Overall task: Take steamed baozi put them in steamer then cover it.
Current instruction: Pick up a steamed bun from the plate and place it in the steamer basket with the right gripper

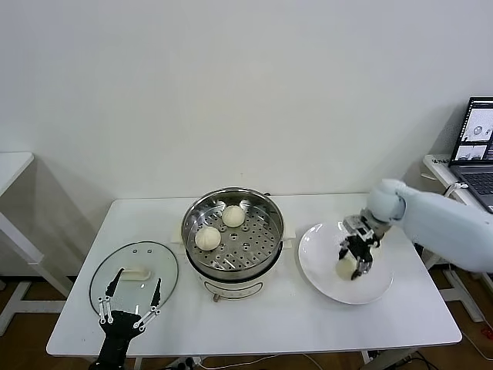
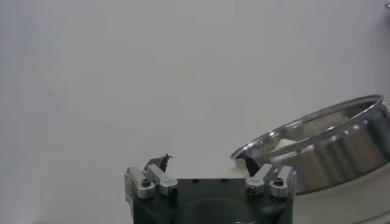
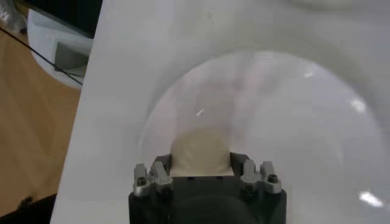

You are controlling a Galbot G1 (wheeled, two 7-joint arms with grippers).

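Nearest of all, at the front left edge of the white table (image 1: 254,324), the left gripper (image 1: 129,299) hangs with its fingers spread wide and nothing in them. It is over the near rim of the cover (image 1: 133,274), a clear glass lid with a white handle that lies flat on the table's left side.

On the right, a little farther back, sits a white plate (image 1: 377,289). The right gripper (image 1: 357,257) reaches down over it, and its fingers are squeezed around one baozi (image 1: 345,267). In the right wrist view that bun (image 3: 200,150) sits snug between the two fingers, lifted just off the plate (image 3: 292,115).

Between the cover and the plate stands the steamer (image 1: 233,235), a shiny metal pot on a white base. Two more baozi lie on its tray with holes, one nearer on the left (image 1: 208,238) and one farther back (image 1: 233,216).

Far off on the right, a laptop (image 1: 476,154) sits on another table.
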